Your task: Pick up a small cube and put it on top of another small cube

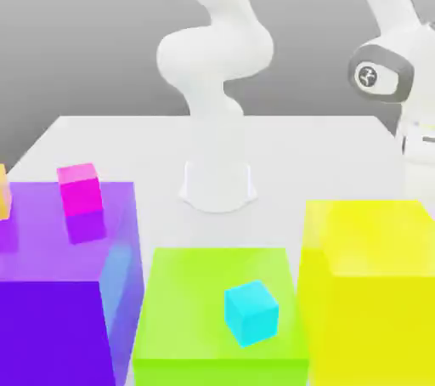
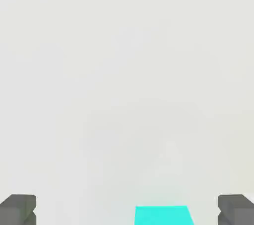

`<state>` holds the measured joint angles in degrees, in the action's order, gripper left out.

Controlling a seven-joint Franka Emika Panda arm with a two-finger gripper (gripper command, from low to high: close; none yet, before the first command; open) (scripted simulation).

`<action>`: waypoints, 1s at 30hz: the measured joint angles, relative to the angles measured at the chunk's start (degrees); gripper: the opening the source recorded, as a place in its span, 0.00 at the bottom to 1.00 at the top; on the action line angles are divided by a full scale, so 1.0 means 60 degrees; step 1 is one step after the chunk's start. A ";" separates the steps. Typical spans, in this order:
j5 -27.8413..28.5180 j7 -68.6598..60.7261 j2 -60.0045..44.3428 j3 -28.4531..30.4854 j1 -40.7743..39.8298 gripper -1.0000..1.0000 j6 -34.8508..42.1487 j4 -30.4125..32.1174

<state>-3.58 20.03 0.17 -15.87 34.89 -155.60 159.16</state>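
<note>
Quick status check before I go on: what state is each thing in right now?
Hand: open, holding nothing, a turquoise cube between its fingers' line.
Magenta cube: resting on the purple block, tilted.
Sky-blue cube: resting on the green block, free.
Yellow block: nothing on it.

Big purple (image 1: 51, 325), green (image 1: 195, 291) and yellow (image 1: 374, 291) translucent blocks stand on the white table (image 1: 127, 142).
</note>
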 joint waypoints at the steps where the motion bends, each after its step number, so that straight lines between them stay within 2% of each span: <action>1: 0.0270 -0.0100 -0.0034 0.0187 -0.0013 0.50 -0.0405 0.0350; 3: 0.0365 -0.0183 0.0165 0.0467 -0.0190 0.50 -0.1176 0.0961; 6: 0.1032 0.0238 -0.0427 0.0613 -0.0474 0.50 -0.2082 0.1118; 11: 0.2229 0.1122 -0.2091 0.2126 0.0845 0.50 -0.3490 0.0840; 12: 0.2261 0.1163 -0.2361 0.2345 0.1065 0.00 -0.3716 0.0795; 19: 0.2300 0.1195 -0.2392 0.2392 0.1106 0.00 -0.3734 0.0788; 23: 0.1613 0.0655 -0.1239 0.1630 0.0513 0.00 -0.2804 0.1005; 26: 0.0772 0.0074 -0.0212 0.1517 0.0644 0.00 -0.1967 0.1198; 30: 0.0465 -0.0232 0.0317 0.1784 0.0657 0.00 -0.0499 0.1064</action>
<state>-0.79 18.64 2.07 -5.17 38.83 -158.60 165.55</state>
